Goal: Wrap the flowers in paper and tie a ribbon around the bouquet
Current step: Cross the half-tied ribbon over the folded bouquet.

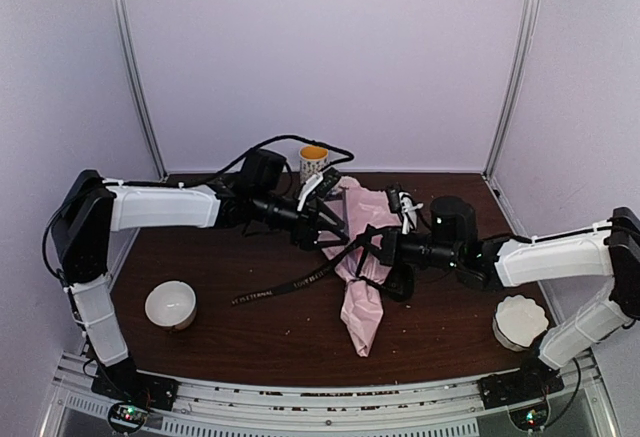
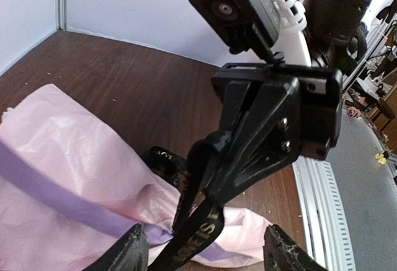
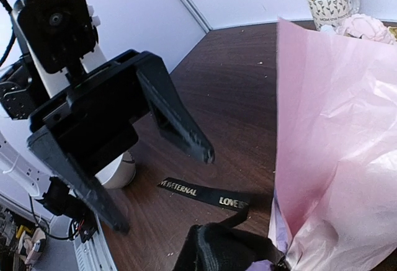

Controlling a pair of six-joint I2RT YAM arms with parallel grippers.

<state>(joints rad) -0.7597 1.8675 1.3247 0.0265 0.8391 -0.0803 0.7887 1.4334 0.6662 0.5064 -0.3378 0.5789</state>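
Ribbon (image 1: 285, 285) is laid from the near left of the table (image 1: 250, 347) up to the middle of the bouquet (image 1: 362, 297), whose point is turned near and whose flowers (image 3: 366, 28) are shown at the far, wide end. Over that middle the ribbon is pinched by the closed right gripper (image 2: 197, 187), while the left gripper (image 2: 206, 251) is held just beside it with its jaws apart, gripping nothing. For a good tie, the strand is best drawn taut around the cone's waist and the left jaws closed on ribbon alone, since the thin paper (image 2: 68, 159) is judged easily creased or caught.
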